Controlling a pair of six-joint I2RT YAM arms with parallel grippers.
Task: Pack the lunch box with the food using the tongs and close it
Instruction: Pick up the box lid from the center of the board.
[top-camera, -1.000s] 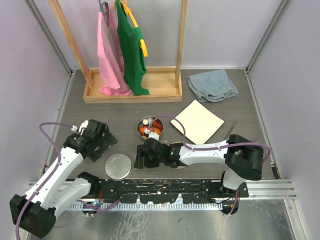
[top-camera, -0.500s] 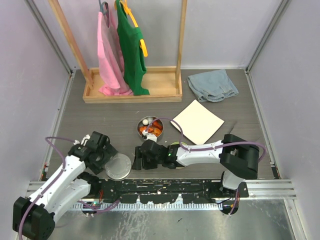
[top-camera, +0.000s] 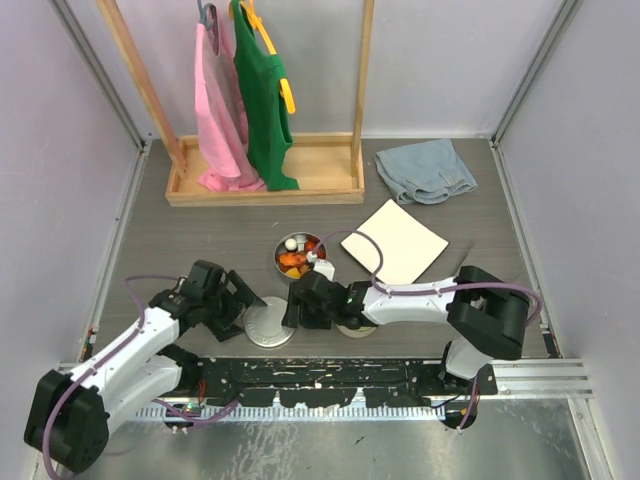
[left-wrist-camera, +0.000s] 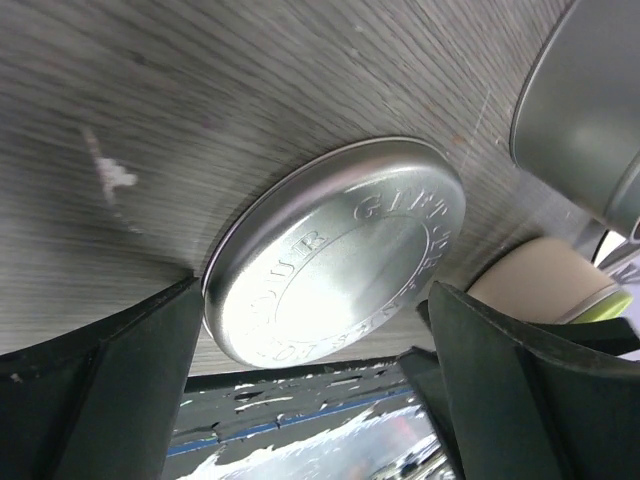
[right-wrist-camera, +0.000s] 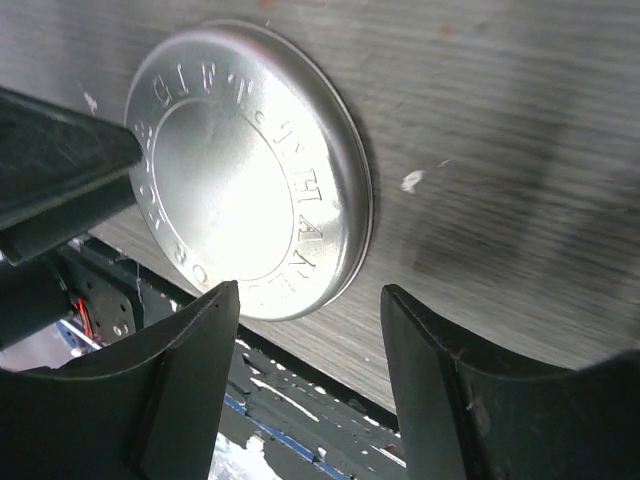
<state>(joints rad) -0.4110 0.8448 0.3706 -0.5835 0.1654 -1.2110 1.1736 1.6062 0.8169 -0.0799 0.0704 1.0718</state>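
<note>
Your left gripper (left-wrist-camera: 315, 300) is spread wide astride the flat steel lid (top-camera: 268, 327). Your right gripper (right-wrist-camera: 310, 293), likewise spread, sits at that lid's right rim. The open tin (top-camera: 278, 258) holding the food (top-camera: 296, 263) lies just behind the lid.

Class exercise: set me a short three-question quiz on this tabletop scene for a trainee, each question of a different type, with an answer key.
1. True or false: the tin of food already has its lid on.
2. Where is the steel lid? A) on the white plate; B) flat on the table, near its front edge; C) in the wooden rack.
3. Are the left arm's fingers open or shut?
Key: 1 false (the tin is open, with the food showing); 2 B; 3 open, one finger on each side of the lid.
</note>
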